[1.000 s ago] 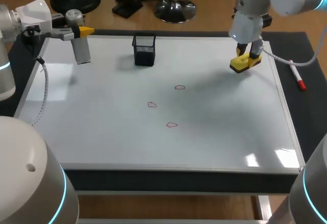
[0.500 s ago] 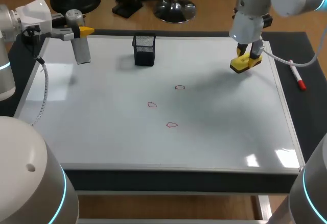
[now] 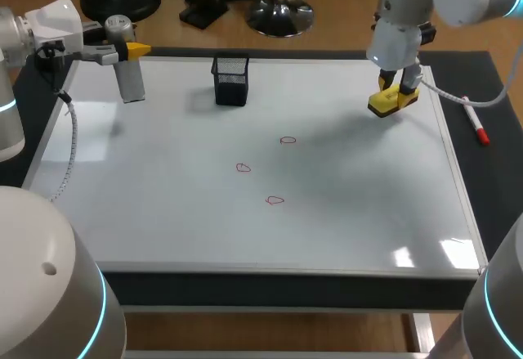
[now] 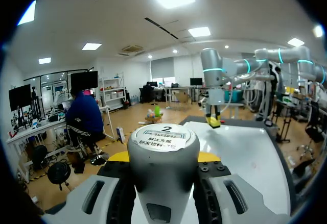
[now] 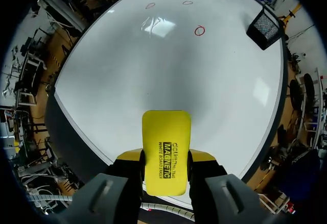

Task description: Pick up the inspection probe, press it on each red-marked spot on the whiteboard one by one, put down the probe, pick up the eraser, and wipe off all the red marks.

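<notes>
Left gripper (image 3: 127, 51): clamps probe (image 3: 132, 85), left of basket (image 3: 230, 81).
Right gripper (image 5: 166, 157): clamps eraser (image 5: 166, 132) (yellow), right of basket.

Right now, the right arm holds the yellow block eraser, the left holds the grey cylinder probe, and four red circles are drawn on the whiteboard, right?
Not four: the head view shows three red circles near the middle of the white whiteboard. The rest stands: the right arm's jaws are shut on the yellow block eraser, the left arm's jaws on the grey cylinder probe.
</notes>
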